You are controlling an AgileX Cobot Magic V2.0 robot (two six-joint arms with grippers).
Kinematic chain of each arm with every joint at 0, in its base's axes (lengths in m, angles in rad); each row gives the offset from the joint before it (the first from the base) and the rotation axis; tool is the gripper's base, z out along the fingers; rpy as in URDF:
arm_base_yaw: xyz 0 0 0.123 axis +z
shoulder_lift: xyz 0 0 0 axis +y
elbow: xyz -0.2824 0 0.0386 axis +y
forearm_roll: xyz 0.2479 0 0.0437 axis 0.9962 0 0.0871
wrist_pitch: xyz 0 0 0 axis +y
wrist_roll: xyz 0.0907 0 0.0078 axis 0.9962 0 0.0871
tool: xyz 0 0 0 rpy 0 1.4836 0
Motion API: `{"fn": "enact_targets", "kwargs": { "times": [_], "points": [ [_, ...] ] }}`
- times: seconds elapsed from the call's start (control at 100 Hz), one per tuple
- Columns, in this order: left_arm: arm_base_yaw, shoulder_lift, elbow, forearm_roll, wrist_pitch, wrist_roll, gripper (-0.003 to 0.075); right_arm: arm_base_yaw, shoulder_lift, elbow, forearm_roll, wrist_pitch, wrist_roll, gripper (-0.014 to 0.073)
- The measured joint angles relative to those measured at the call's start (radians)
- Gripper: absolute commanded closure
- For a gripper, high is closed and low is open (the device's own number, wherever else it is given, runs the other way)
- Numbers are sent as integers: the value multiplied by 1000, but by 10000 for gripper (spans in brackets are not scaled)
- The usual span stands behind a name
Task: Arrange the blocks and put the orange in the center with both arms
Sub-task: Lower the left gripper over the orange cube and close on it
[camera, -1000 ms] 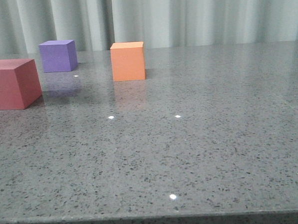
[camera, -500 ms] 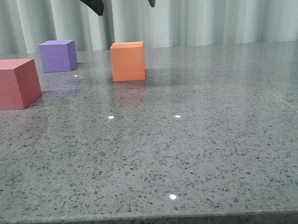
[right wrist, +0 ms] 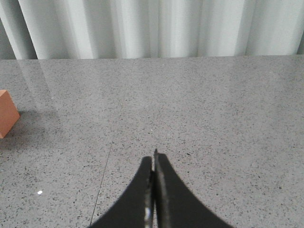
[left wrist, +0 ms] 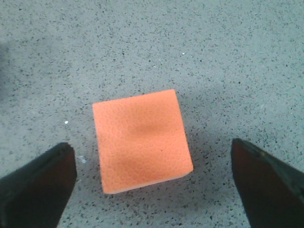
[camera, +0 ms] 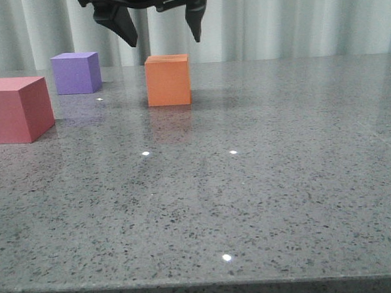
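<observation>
The orange cube (camera: pixel 168 80) stands on the grey table, mid-left and far back. My left gripper (camera: pixel 165 38) hangs open just above it, one finger to each side, not touching. In the left wrist view the orange cube (left wrist: pixel 141 139) lies between the wide-apart black fingers (left wrist: pixel 35 185). The purple cube (camera: pixel 77 72) stands far back left. The pinkish-red cube (camera: pixel 16 108) stands at the left edge, nearer. My right gripper (right wrist: pixel 153 159) is shut and empty over bare table; it does not show in the front view. A corner of the orange cube (right wrist: pixel 6 114) shows in the right wrist view.
The grey speckled table (camera: pixel 250 196) ends at a front edge near the camera. A pale curtain (camera: pixel 293 16) hangs behind the table.
My left gripper has come down from out of view above to just over the orange cube. The cubes have not moved.
</observation>
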Motion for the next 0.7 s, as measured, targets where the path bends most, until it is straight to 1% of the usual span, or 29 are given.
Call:
{"fn": "enact_targets", "kwargs": {
  "times": [0.15, 0.7],
  "points": [
    [0, 12, -1, 5, -22, -13, 102, 0, 0, 0, 0, 0, 0, 661],
    [19, 94, -1, 14, -25, -16, 104, 0, 0, 0, 0, 1, 0, 661]
  ]
}}
